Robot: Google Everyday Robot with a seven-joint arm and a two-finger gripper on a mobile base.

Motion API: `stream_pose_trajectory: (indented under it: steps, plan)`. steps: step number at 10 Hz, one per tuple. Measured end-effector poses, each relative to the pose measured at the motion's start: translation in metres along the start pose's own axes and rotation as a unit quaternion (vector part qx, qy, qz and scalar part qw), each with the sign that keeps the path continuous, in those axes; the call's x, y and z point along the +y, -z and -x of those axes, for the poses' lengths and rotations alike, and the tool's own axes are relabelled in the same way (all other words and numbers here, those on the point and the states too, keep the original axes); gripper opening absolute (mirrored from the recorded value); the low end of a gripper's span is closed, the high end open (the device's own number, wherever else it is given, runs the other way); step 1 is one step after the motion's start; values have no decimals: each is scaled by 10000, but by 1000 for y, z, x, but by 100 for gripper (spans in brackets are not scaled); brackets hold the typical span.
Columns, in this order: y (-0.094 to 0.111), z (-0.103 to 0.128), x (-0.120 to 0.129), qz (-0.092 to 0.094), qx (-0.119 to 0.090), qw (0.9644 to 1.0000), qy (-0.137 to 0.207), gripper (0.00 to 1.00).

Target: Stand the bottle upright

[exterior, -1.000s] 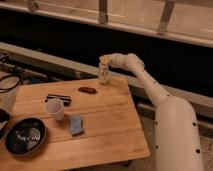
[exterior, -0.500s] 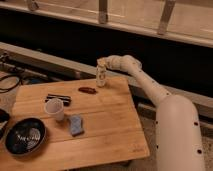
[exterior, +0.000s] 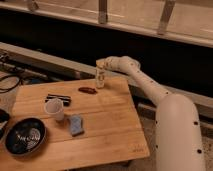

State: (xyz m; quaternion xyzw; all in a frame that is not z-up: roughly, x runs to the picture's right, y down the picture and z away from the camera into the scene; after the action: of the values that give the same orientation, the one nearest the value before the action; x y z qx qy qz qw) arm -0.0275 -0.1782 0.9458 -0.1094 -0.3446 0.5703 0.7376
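The bottle (exterior: 100,78) is a slim clear bottle with a pale label band. It stands upright near the far edge of the wooden table (exterior: 110,120). My gripper (exterior: 101,65) is right over the bottle's top, at the end of the white arm (exterior: 145,82) that reaches in from the right. The bottle's cap is hidden by the gripper.
A white paper cup (exterior: 54,108) stands mid-left. A blue sponge (exterior: 76,125) lies beside it. A dark bowl (exterior: 25,136) sits at the front left. A black bar (exterior: 58,98) and a brown snack (exterior: 87,90) lie near the bottle. Cables (exterior: 10,82) lie left.
The gripper and bottle have shifted slightly left and down; the bottle now stands lower on the table, upright as before.
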Motion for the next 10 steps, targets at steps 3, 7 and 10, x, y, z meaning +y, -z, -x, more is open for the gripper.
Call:
stream_pose_trajectory:
  steps: [3,7,10]
  plan:
    - [-1,-2,4,7,21,10000,15,12]
    - [0,14,-6,-120,-78,9996,263,50]
    - [5,33,-17,-258,-227,9983,469,78]
